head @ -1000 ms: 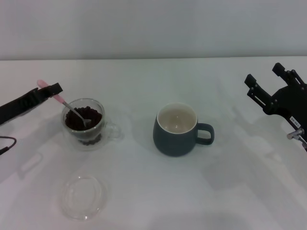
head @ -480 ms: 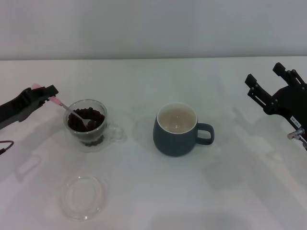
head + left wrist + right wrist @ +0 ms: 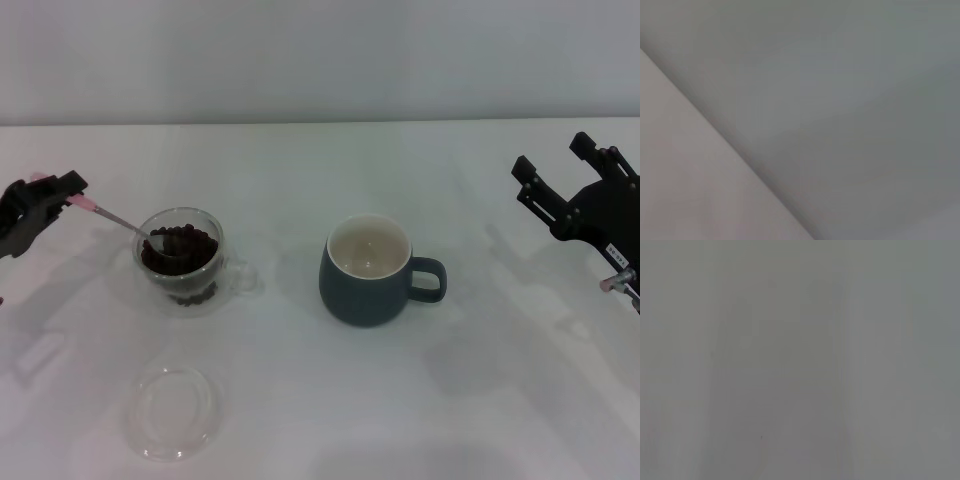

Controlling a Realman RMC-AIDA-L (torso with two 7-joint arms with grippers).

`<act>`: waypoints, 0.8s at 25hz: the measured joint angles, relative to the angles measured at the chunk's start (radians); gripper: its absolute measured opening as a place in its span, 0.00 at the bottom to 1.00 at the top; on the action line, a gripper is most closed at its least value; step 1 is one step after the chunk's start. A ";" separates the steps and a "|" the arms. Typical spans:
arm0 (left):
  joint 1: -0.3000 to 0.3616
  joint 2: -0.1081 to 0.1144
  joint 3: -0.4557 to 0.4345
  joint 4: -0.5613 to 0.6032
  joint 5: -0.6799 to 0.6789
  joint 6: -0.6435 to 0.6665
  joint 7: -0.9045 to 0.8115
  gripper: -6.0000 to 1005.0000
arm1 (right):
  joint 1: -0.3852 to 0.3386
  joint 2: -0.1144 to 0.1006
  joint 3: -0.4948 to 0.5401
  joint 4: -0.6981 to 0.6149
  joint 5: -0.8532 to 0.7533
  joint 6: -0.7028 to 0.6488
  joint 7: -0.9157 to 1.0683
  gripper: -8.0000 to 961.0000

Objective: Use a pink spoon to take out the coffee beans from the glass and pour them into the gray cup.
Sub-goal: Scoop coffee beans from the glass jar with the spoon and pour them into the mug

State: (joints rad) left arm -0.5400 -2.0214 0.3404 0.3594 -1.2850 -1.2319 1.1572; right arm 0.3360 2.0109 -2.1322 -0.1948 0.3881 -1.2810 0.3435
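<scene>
Gray cup (image 3: 367,270) at frame centre, glass (image 3: 180,260) at centre left, spoon bowl at the glass mouth.

The gray cup stood empty, well apart to the right of the glass, its handle pointing right. The glass held the coffee beans (image 3: 180,250). The pink spoon (image 3: 118,220) lay with its long axis running from upper left down to the glass, bowl loaded over the bean heap. The left gripper (image 3: 60,192), at the left edge, was clamped on the pink handle and was the nearer arm. The right gripper (image 3: 565,185) was parked at the right edge, jaws apart.
</scene>
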 joint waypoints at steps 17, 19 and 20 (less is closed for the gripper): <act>-0.013 -0.017 0.005 -0.002 -0.097 -0.114 -0.006 0.14 | 0.001 0.000 -0.001 0.000 -0.006 0.000 0.000 0.88; -0.042 -0.031 0.006 -0.002 -0.105 -0.108 0.002 0.14 | 0.001 0.000 -0.001 0.000 -0.006 0.000 0.000 0.88; -0.052 -0.036 0.006 -0.002 -0.106 -0.107 0.005 0.14 | 0.001 0.000 -0.001 0.000 -0.006 0.000 0.000 0.88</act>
State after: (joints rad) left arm -0.5918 -2.0573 0.3464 0.3575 -1.3910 -1.3384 1.1621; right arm 0.3370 2.0110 -2.1334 -0.1949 0.3819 -1.2809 0.3436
